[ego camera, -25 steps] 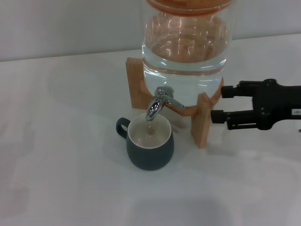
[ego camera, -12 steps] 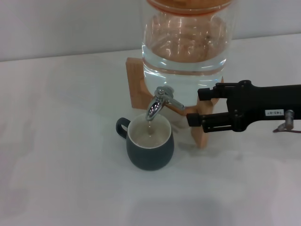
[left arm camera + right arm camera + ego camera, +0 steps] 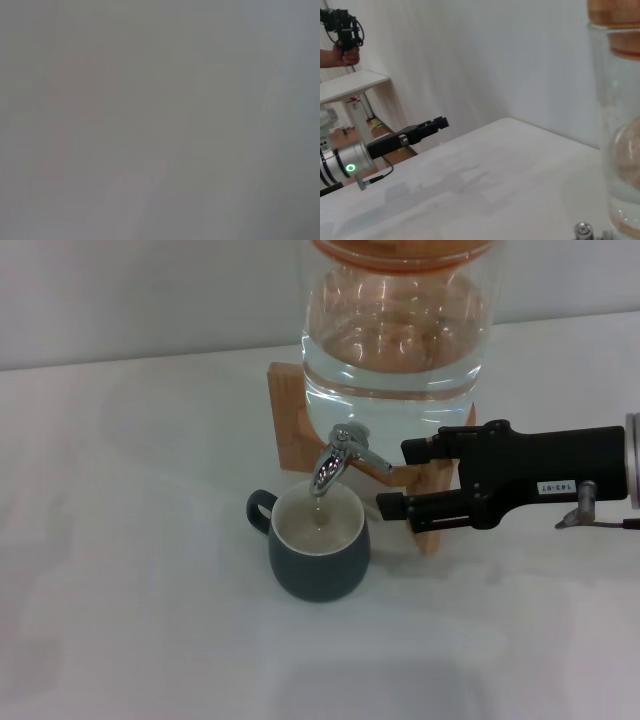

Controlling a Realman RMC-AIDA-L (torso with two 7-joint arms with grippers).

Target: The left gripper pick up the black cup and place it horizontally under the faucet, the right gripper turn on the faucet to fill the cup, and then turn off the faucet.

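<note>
**Right arm closing in on the running tap**

Moving in from the robot's right, the right gripper (image 3: 390, 475), a black two-fingered claw on a long black boxy forearm with a small white label, is now sitting much nearer the tap than a second ago, when it was hanging well out past the wooden stand (image 3: 432, 508).

Head view: the small shiny chrome faucet (image 3: 338, 458) on the front of the clear glass water dispenser (image 3: 395, 335) is letting a thin stream fall into the squat charcoal-black cup with a cream inside (image 3: 320, 543), which is standing upright on the white surface (image 3: 140, 570) directly under the spout, its loop handle pointing to the robot's left. The right forearm is lying level, reaching across in front of the stand, and its jaws are parted, one finger above the other, their tips just beside the lever but not touching it. The risks as I judge them: the cup appears to be filling, so a slow approach could let it overflow; a reach that is a little low could miss the lever or knock the cup's rim; a hard shove on the lever could shift the stand.

Left wrist view: nothing but a featureless grey blur is showing.

Right wrist view: the left gripper (image 3: 438, 122), a black claw on a silver-grey wrist with a small green light, is hanging well away from the dispenser beyond the surface's far edge, apparently idle; its jaws are partly open and holding nothing.
</note>
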